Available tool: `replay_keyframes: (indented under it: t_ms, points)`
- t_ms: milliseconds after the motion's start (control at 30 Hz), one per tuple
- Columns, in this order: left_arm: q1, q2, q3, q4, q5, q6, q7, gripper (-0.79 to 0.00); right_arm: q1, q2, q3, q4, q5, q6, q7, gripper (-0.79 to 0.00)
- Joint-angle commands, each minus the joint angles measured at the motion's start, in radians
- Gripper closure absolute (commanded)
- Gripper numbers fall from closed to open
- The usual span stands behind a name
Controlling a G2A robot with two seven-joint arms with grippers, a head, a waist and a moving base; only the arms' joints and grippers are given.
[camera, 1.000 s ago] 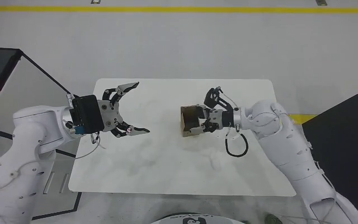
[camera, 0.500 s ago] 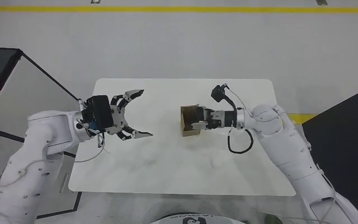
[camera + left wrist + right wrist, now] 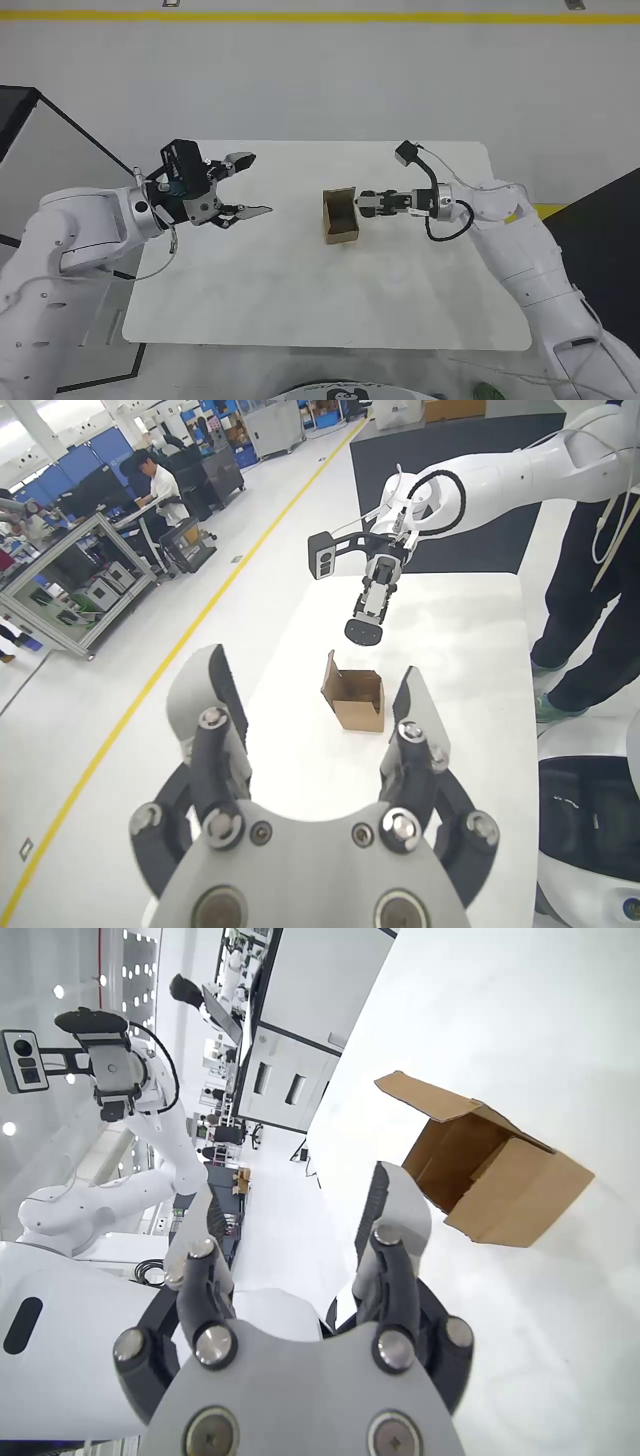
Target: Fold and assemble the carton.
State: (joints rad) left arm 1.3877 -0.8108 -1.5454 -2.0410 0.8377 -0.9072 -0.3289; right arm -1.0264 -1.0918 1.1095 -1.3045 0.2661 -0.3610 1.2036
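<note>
A small brown carton [image 3: 340,217] stands on the white table [image 3: 300,300], open at the top, with one flap sticking up. My right gripper [image 3: 362,200] hovers just beside the carton's right edge, turned on its side. In the right wrist view it [image 3: 295,1198] is open with nothing between its fingers, and the carton [image 3: 500,1178] lies just past one fingertip. My left gripper [image 3: 258,183] stands wide open over the table, well to the left of the carton. In the left wrist view its jaws [image 3: 315,685] frame the carton [image 3: 357,700] from a distance, with the right gripper [image 3: 365,632] above and behind it.
A black frame [image 3: 60,120] stands off the table's left side and a dark mat [image 3: 600,230] lies off its right side. Bare tabletop stretches in front of the carton and between it and the left gripper.
My right gripper has drawn back off the carton's edge and rolled onto its side. The left gripper has rolled and shifted slightly toward the table's far side. The carton stayed put.
</note>
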Motion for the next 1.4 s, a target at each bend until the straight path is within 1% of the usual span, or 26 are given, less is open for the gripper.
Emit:
replay_keyframes:
  t_ms: [0, 33, 133, 233, 267, 500, 533, 567, 633, 700, 733, 900, 967, 1233, 1367]
  points:
    - [0.017, -0.001, 0.018, 0.015, -0.01, 0.034, -0.021, 0.0, -0.007, 0.0, 0.0, -0.003, -0.012, 0.007, -0.025, 0.0]
    - [0.029, -0.001, 0.04, 0.035, -0.057, 0.044, -0.058, 0.0, -0.013, 0.001, -0.001, -0.007, -0.019, 0.013, -0.038, 0.0]
    - [0.014, 0.003, 0.085, 0.051, -0.171, 0.11, -0.215, 0.0, -0.024, 0.005, 0.011, -0.005, -0.027, 0.036, -0.053, 0.0]
    - [-0.016, 0.005, 0.131, 0.066, -0.341, 0.203, -0.37, 0.0, -0.035, 0.01, 0.025, -0.005, -0.019, 0.056, -0.048, 0.0]
    - [-0.041, 0.007, 0.134, 0.053, -0.35, 0.218, -0.412, 0.0, -0.037, 0.012, 0.029, -0.005, -0.012, 0.059, -0.037, 0.0]
    - [-0.041, 0.007, 0.134, 0.053, -0.35, 0.218, -0.412, 0.0, -0.038, 0.012, 0.03, -0.005, -0.008, 0.058, -0.033, 0.0]
    - [-0.037, 0.007, 0.134, 0.061, -0.339, 0.237, -0.411, 0.0, -0.038, 0.012, 0.03, -0.005, -0.008, 0.058, -0.033, 0.0]
    - [-0.029, 0.005, 0.145, 0.074, -0.335, 0.28, -0.422, 0.0, -0.041, 0.012, 0.029, -0.007, -0.019, 0.061, -0.05, 0.0]
    - [-0.027, 0.001, 0.182, 0.099, -0.45, 0.346, -0.458, 0.0, -0.052, 0.013, 0.024, -0.025, -0.058, 0.068, -0.086, 0.0]
    - [-0.049, -0.001, 0.212, 0.14, -0.572, 0.417, -0.54, 0.0, -0.06, 0.014, 0.023, -0.035, -0.081, 0.071, -0.108, 0.0]
    - [-0.07, -0.003, 0.221, 0.15, -0.604, 0.442, -0.571, 0.0, -0.064, 0.015, 0.023, -0.038, -0.091, 0.072, -0.115, 0.0]
    - [-0.125, -0.013, 0.284, 0.213, -0.764, 0.535, -0.656, 0.0, -0.077, 0.019, 0.025, -0.045, -0.124, 0.083, -0.144, 0.0]
    - [-0.142, -0.018, 0.302, 0.242, -0.821, 0.595, -0.673, 0.0, -0.079, 0.019, 0.022, -0.043, -0.14, 0.091, -0.155, 0.0]
    - [-0.143, -0.019, 0.307, 0.246, -0.824, 0.607, -0.667, 0.0, -0.079, 0.019, 0.021, -0.042, -0.144, 0.095, -0.159, 0.0]
    - [-0.146, -0.029, 0.364, 0.264, -0.735, 0.691, -0.625, 0.0, -0.083, 0.015, 0.001, -0.021, -0.165, 0.116, -0.203, 0.0]
